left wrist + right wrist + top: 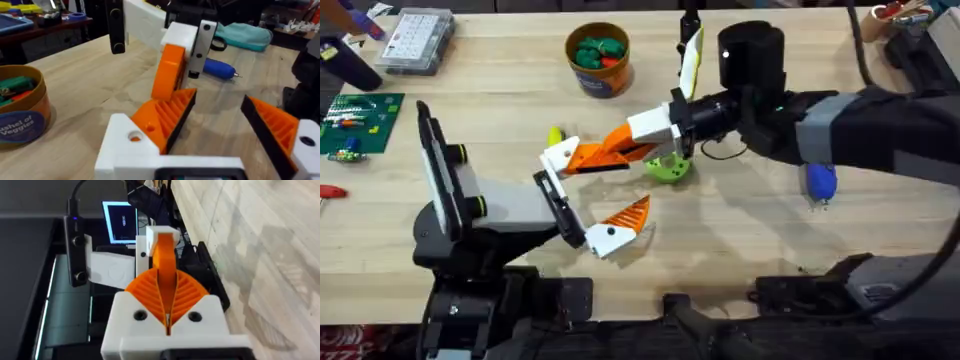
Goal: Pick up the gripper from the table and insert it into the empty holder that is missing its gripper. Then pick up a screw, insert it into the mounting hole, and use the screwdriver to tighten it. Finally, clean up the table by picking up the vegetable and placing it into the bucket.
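The gripper (582, 157), an orange wedge on a white block, lies at the far end of the holder's black rail (560, 208), which fronts my left arm's grey wrist (500, 205). My right gripper (612, 150) (167, 280) is shut on its orange wedge (167, 117); whether the block is seated I cannot tell. My left gripper (219, 97) stands wide open. A green vegetable (670, 168) lies under the right gripper. The blue screwdriver (820, 182) (217, 67) lies to the right. The bucket (598, 60) (20, 110) holds vegetables at the back. The screw is out of view.
A clear parts box (415, 40) and a green circuit board (360, 120) sit at the back left. A black cylinder (752, 55) is part of the right arm. A small yellow item (555, 135) lies beside the holder. Bare wood lies in front of the screwdriver.
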Tool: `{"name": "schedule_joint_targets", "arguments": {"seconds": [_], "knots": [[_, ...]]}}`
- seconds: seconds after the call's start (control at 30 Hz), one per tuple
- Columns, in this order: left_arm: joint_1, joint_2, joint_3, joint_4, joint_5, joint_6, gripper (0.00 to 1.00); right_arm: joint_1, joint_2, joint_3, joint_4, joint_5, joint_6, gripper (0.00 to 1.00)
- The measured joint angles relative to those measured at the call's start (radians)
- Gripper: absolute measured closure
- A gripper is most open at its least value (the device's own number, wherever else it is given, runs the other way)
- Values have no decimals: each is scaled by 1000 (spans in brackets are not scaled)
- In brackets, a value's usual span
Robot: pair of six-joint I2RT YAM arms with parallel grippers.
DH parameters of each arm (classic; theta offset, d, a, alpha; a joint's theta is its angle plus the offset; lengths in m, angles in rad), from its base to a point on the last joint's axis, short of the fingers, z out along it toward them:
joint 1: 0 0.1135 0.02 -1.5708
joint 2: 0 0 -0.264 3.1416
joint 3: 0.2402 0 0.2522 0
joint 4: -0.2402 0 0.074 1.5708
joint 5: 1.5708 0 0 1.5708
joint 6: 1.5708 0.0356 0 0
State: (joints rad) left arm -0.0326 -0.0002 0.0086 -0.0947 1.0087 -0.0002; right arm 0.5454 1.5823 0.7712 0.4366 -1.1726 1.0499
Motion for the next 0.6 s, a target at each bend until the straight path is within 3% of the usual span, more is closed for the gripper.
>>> {"name": "schedule_joint_targets", "arguments": {"seconds": [0.6], "knots": [[0, 0, 0, -3, 22, -16, 14, 19, 69, 0, 127, -6, 16, 994]]}}
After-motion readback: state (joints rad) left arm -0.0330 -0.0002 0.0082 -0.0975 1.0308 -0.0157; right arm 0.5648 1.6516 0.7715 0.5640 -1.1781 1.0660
